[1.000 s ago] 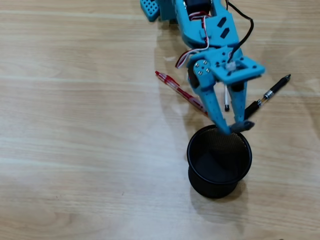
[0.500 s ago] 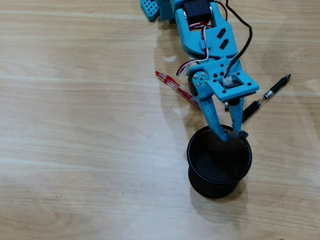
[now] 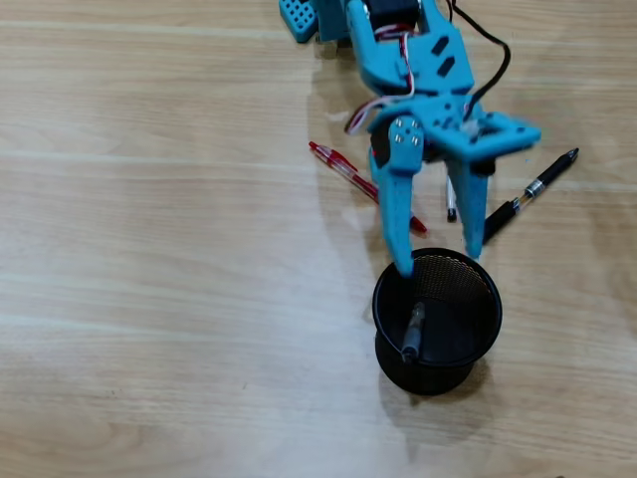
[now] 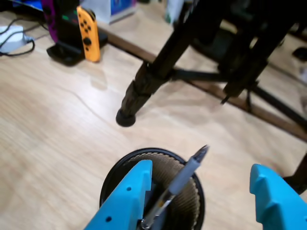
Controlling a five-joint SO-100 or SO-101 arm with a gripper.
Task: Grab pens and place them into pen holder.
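My blue gripper [image 3: 439,259] hangs open just above the far rim of the black mesh pen holder [image 3: 495,311], with its jaws wide apart. A grey-tipped clear pen [image 3: 412,332] leans inside the holder, free of the fingers. In the wrist view the gripper [image 4: 200,168] frames the holder [image 4: 114,173], and the pen [image 4: 186,175] stands close to the left finger. On the table lie a red pen [image 3: 343,167] left of the gripper, a black pen [image 3: 532,189] to its right, and a short pen [image 3: 450,201] partly hidden between the fingers.
The arm's blue base [image 3: 299,15] is at the top edge. The wrist view shows a black tripod leg [image 4: 144,81] standing beyond the holder, an orange game controller [image 4: 87,33] in a dock at the far left, and the table's far edge.
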